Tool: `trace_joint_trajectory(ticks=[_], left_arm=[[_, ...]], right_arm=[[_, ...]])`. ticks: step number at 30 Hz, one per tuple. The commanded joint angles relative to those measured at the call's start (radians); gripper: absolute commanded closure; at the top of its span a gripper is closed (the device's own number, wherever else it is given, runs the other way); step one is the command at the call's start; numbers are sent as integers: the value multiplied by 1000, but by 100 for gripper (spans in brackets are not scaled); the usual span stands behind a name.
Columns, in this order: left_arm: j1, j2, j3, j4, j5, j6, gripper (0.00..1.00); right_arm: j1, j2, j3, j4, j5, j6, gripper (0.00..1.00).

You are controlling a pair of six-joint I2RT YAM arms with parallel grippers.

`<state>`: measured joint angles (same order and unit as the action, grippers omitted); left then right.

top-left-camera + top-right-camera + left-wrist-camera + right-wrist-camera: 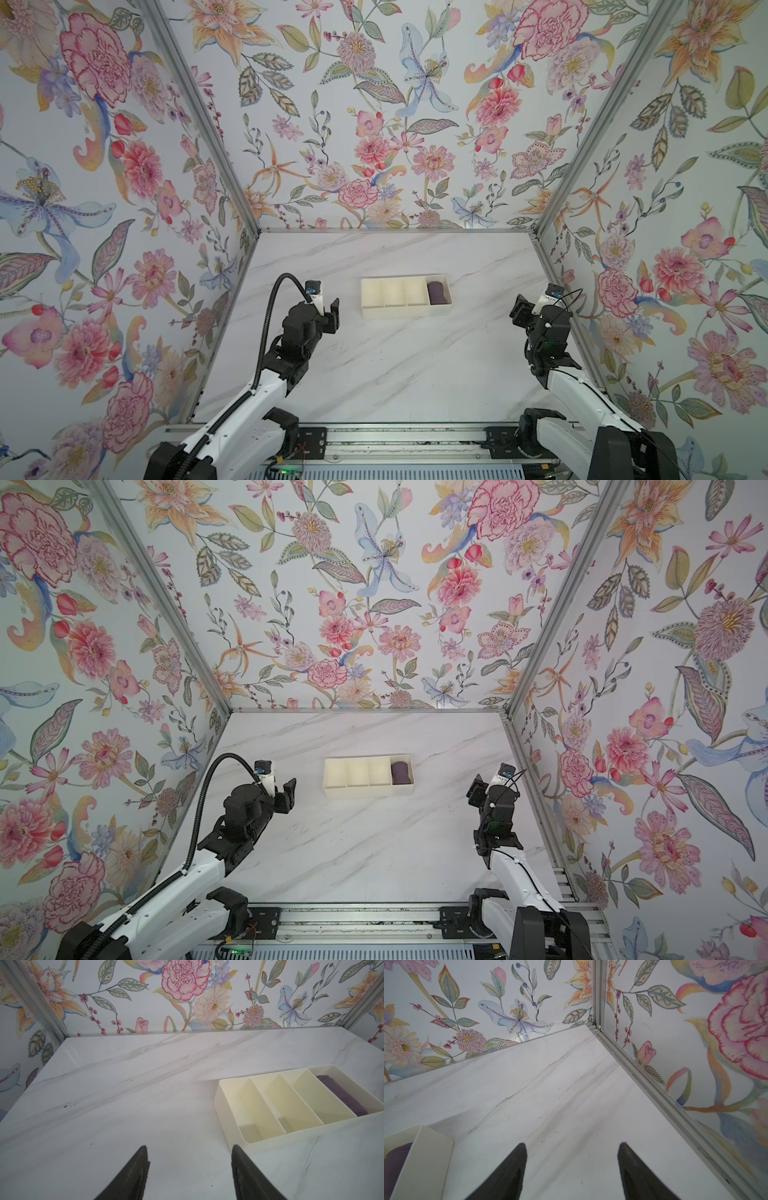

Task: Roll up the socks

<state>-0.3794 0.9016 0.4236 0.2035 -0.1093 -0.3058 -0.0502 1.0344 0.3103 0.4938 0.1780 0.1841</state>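
Nearest the viewer, two white-and-black robot arms reach in from the near edge of a white marble-patterned table [395, 374]. The left gripper [189, 1147] hangs above bare table, near the left end of the tray. Its two black jaws are spread wide with nothing between them. The right gripper [572, 1144] hangs to the right of the tray, close to the side wall, with its jaws likewise spread wide, empty and touching nothing. Farther back, between the two grippers, a cream plastic four-compartment tray [405, 312] lies on the table. The socks [437, 292], a small dark purple rolled fabric bundle, rest in its rightmost compartment, and the other three compartments are empty. The rolling and stowing look finished, with no loose sock visible. Floral wallpaper covers the walls behind.
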Motion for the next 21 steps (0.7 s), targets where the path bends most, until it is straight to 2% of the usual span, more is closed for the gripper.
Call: trace_joint_trajectory(ticks=[1,4,8,13,16,19,21], left_arm=[[9,-41,-17,31,-102,30,24],[10,-74,-36,54,-153,28,11],[10,-115,-68,86,-236,38,1],[13,-147,-124,162,-338,74,1],[12,-150,-205,312,-398,134,1],[14,-140,-281,465,-468,179,1],[22,-113,-295,523,-494,217,1]], right_arm=[[2,83,-50,193,30,-42,29],[17,157,-66,302,37,-65,29],[32,253,-72,436,44,-109,28],[37,379,-74,581,24,-113,28],[75,442,-56,615,26,-167,28],[105,534,-58,731,42,-205,28],[104,495,-39,624,34,-194,27]])
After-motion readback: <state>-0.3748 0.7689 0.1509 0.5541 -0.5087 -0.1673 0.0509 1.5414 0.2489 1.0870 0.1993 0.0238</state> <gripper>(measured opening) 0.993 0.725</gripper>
